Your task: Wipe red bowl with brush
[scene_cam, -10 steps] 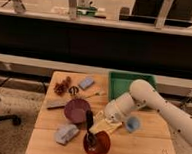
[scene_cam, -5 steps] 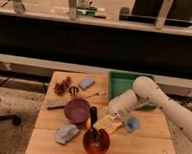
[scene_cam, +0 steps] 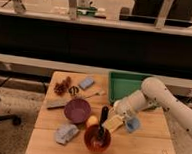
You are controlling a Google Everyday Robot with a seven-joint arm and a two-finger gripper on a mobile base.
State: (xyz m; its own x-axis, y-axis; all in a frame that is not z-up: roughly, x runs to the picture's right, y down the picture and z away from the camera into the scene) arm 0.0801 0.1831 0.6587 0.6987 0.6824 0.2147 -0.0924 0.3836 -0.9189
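The round orange-red plastic bowl (scene_cam: 97, 140) sits near the front edge of the pale wooden table (scene_cam: 144, 150), at about 6 o'clock from the table's middle. The short black brush with a thick rounded handle (scene_cam: 103, 122) stands tilted in it, head down inside the bowl and handle rising toward 12 o'clock. The white arm (scene_cam: 160, 99) reaches in from 3 o'clock, and its gripper (scene_cam: 112, 124) sits just beside the brush handle, at about 1 o'clock from the bowl; whether it pinches the handle I cannot tell.

Touching the bowl's rim at 11 o'clock is a small yellowish round object (scene_cam: 91, 121). The round purple bowl (scene_cam: 77, 110) lies just beyond that, at 10 o'clock from the red one. A crumpled blue-grey cloth (scene_cam: 66, 133) lies at 9 o'clock from the red bowl, and a small blue cup (scene_cam: 131, 126) at 2 o'clock, under the arm. A green rectangular tray (scene_cam: 126, 86) occupies the table's far right corner. A flat grey bar (scene_cam: 56, 104) lies at 9 o'clock from the purple bowl.
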